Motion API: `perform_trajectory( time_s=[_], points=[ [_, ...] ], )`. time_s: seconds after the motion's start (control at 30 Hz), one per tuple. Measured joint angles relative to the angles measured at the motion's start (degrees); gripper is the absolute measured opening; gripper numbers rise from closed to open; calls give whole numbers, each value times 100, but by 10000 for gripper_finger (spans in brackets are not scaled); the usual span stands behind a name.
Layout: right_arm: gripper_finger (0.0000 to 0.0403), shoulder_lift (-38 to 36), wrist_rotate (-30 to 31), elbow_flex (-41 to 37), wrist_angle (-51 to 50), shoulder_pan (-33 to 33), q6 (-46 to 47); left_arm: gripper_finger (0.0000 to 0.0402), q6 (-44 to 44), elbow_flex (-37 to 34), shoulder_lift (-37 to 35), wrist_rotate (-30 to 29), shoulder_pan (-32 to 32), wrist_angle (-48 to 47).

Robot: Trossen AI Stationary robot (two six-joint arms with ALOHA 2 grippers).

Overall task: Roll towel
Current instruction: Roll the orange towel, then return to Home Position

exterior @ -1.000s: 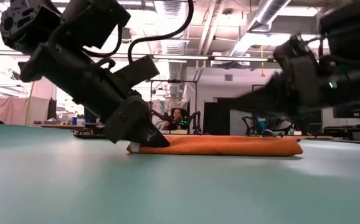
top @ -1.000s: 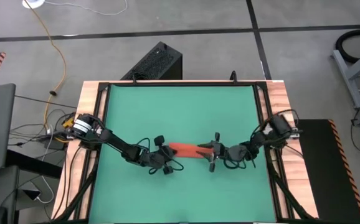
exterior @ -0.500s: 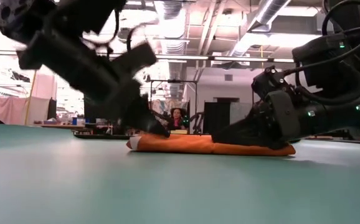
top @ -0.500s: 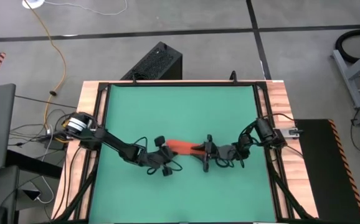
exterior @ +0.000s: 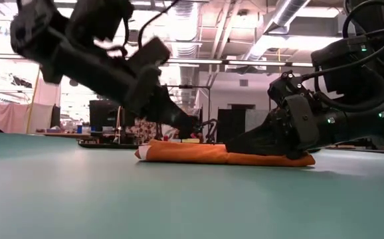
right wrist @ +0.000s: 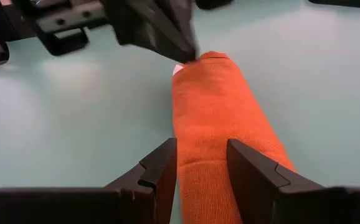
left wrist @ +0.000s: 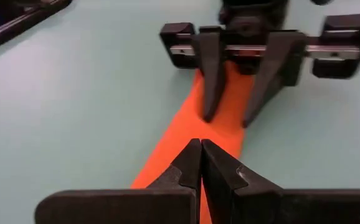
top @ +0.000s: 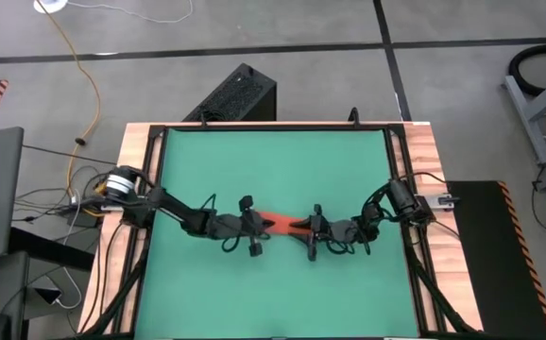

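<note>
You have the soft orange-red cloth towel lying as a long, narrow folded strip near the middle of the green rubber-like mat, running left to right between the two arms. In the low view it lies flat on the mat, and its small white tag shows at its left end.

Your right gripper sits low on the mat at the towel's right end, its two dark fingers partly spread, one over the cloth and the other at its edge.

Your left gripper hangs above the towel's left end, lifted clear of the cloth in the low view, with its fingertips pinched fully together and nothing between them.
</note>
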Motion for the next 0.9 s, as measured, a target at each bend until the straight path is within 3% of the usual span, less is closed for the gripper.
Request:
perform_trajectory(
  time_s=[0.27,0.53,0.7,0.9],
  points=[
    [162,0,0,9,-72,3,38,0,-657,-352,661,29,222,565],
    [162,-145,-69,-74,42,1,-28,0,-843,-359,765,23,163,514],
    [162,-1040,-94,-468,30,20,-61,0,-775,-374,27,631,163,255],
    [162,-2804,-436,-968,-82,-5,-709,0,-109,-365,-1955,1447,205,-1063]
  ],
)
